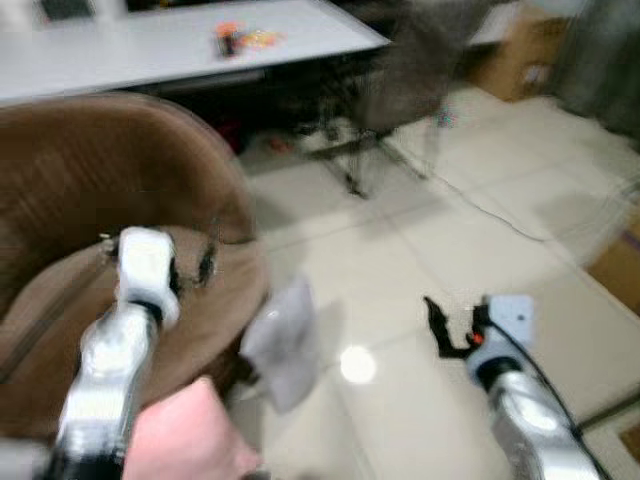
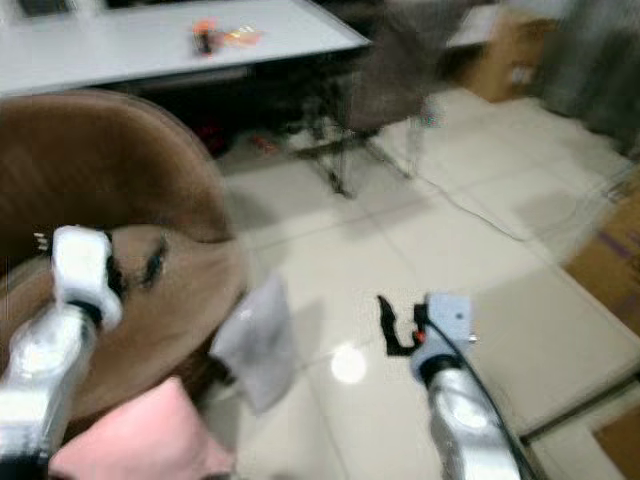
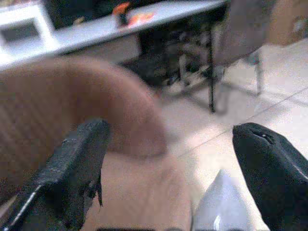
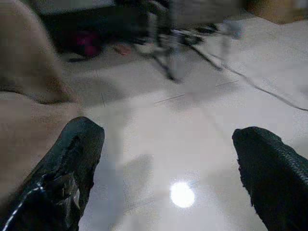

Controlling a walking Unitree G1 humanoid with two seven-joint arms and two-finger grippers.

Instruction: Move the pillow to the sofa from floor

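We are holding the left gripper (image 1: 190,268), fingers spread, over the brown sofa (image 1: 90,190) at 9 o'clock, the right gripper (image 1: 437,325), likewise spread, hovering above the floor (image 1: 480,250) at 4 o'clock.

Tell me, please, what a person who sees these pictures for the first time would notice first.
The big brown sofa at the robot's left draws the eye first, with the left gripper open above its seat. Next comes a pink pillow at the bottom edge, beside the left arm. The right gripper hangs open over the shiny tiled floor, and a white table stands behind the sofa.
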